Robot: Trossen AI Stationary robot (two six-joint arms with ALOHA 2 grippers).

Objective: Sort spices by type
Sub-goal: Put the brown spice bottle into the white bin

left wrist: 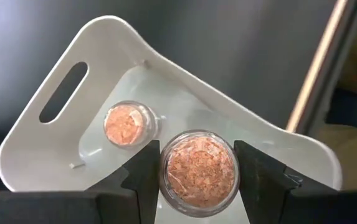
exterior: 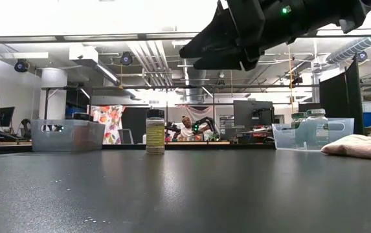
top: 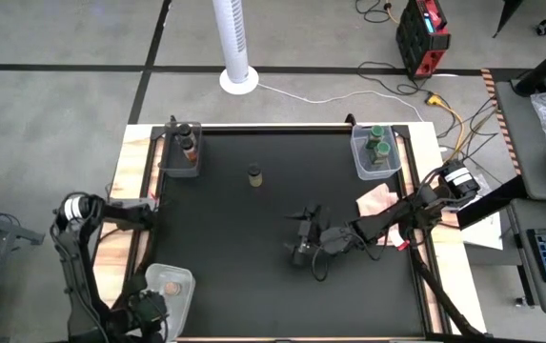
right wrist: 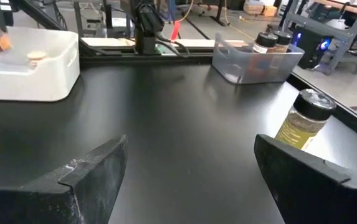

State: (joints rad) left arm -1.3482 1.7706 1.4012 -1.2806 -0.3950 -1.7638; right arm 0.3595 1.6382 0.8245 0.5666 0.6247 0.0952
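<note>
My left gripper hangs over the white tub at the table's near-left corner, shut on a jar of pinkish-brown spice. A second pinkish jar stands on the tub's floor. My right gripper is open, low over the table's middle, touching nothing. A lone jar with a dark lid and yellowish contents stands upright on the mat beyond it. Dark-lidded jars stand in the far-left clear tub, green-lidded ones in the far-right clear tub. My left gripper pinches the pinkish jar's round wall between its two fingers, one on each side. It comes from above, pointing down, and the jar's round end faces the wrist camera. The jar is lifted clear over the white tub's inside.
A pink cloth lies at the mat's right edge beside my right arm. The black mat is bare between the lone jar and the near edge. The white tub has a handle slot in its rim.
</note>
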